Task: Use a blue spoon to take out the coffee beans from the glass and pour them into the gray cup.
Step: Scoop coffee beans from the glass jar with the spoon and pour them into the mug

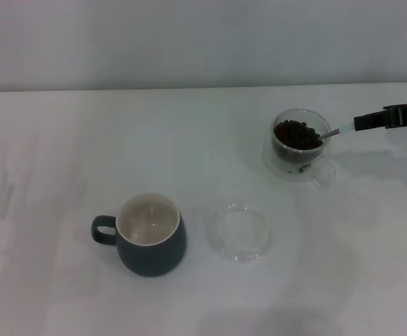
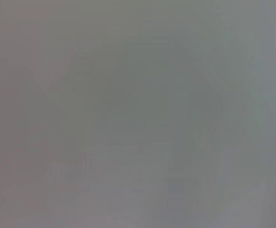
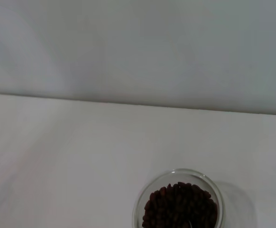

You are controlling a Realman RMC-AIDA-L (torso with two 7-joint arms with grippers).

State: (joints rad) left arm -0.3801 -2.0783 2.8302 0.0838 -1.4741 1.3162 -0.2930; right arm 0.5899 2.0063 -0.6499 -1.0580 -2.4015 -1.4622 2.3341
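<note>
Clear glass saucer (image 1: pixel 238 232) flat on the white worktop (image 1: pixel 63 140), toward the near edge, right of centre. Pale wall (image 1: pixel 189 42) behind, along the worktop's far edge.

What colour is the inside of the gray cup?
Cream-white, inside the rounded dark blue-gray ceramic mug; the head view shows it best.

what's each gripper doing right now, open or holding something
Left gripper: not in view.
Right gripper: shut on the blue spoon, its bowl in the glass of coffee beans.
</note>
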